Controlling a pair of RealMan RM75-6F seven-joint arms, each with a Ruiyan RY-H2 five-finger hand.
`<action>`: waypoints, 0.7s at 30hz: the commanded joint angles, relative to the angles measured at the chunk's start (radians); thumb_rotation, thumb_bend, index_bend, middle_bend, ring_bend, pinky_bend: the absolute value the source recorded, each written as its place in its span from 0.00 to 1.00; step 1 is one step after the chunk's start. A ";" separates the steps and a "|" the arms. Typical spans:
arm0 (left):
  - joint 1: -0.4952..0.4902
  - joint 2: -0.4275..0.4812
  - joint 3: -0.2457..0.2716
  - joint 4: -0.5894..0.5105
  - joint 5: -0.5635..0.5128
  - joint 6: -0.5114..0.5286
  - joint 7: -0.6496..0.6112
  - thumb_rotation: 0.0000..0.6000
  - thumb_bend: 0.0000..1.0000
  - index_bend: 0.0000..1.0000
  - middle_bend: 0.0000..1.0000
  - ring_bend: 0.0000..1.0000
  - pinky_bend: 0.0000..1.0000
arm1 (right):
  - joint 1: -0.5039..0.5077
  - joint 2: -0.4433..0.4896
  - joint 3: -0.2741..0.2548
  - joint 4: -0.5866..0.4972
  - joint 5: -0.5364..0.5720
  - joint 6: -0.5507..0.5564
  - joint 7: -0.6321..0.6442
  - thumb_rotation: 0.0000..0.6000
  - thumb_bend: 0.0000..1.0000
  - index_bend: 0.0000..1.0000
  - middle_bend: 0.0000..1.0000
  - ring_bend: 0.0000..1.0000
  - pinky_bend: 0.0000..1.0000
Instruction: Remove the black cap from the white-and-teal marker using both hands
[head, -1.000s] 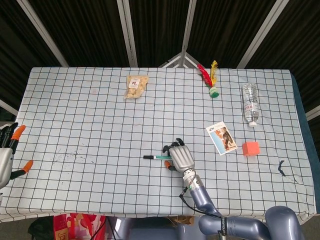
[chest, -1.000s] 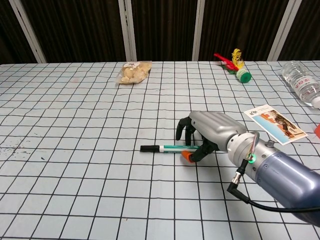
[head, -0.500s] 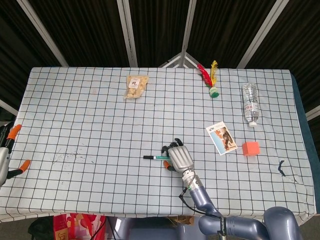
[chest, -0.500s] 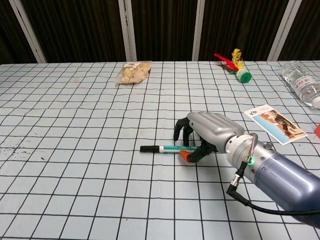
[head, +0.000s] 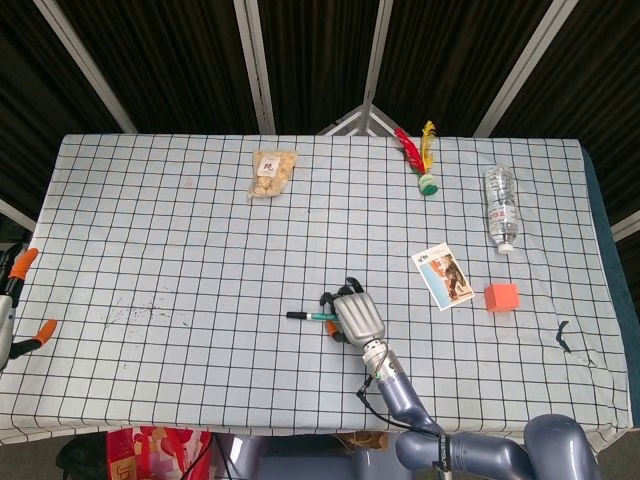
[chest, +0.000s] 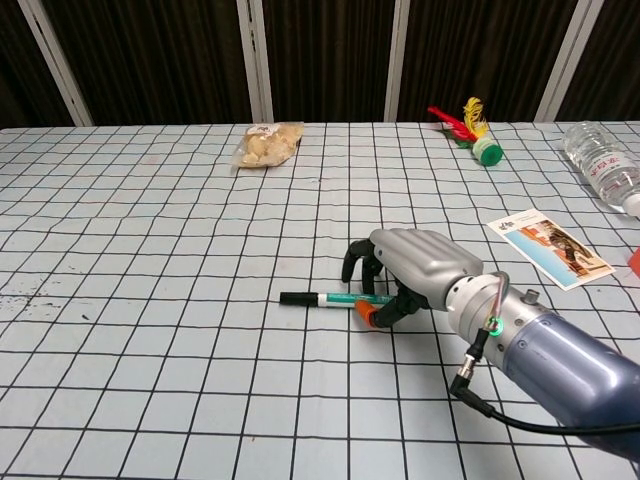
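Observation:
The white-and-teal marker (head: 318, 316) (chest: 342, 298) lies flat on the checked tablecloth, its black cap (head: 296, 315) (chest: 297, 298) pointing left. My right hand (head: 357, 314) (chest: 415, 263) covers the marker's right end. Its fingers curl down over the far side and the orange-tipped thumb (chest: 368, 314) presses in from the near side, so it grips the barrel against the table. The cap end sticks out free. My left hand (head: 10, 305) shows only at the far left edge of the head view, off the table, fingers apart and holding nothing.
A snack bag (head: 272, 172) (chest: 268, 143) lies at the back left. At the back right are a feather shuttlecock (head: 421, 160) (chest: 470, 126) and a water bottle (head: 500, 207) (chest: 605, 165). A picture card (head: 443, 277) (chest: 548, 248) and an orange cube (head: 501, 296) lie right of my right hand.
My right hand has slid slightly left along the marker and closed more over it. My left hand has stayed almost still at the left edge. The marker has not moved.

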 joint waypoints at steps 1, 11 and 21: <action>-0.001 -0.002 0.000 0.001 -0.004 -0.003 0.002 1.00 0.34 0.02 0.00 0.00 0.00 | 0.000 0.004 -0.002 -0.005 0.006 -0.007 -0.016 1.00 0.45 0.36 0.51 0.29 0.13; 0.001 -0.001 0.001 -0.002 -0.005 0.001 0.006 1.00 0.34 0.02 0.00 0.00 0.00 | 0.001 0.015 -0.002 -0.023 0.031 -0.026 -0.051 1.00 0.45 0.32 0.43 0.23 0.13; 0.006 0.007 0.001 -0.014 0.002 0.012 0.009 1.00 0.34 0.02 0.00 0.00 0.00 | 0.002 0.025 -0.009 -0.039 0.051 -0.045 -0.078 1.00 0.45 0.32 0.39 0.20 0.12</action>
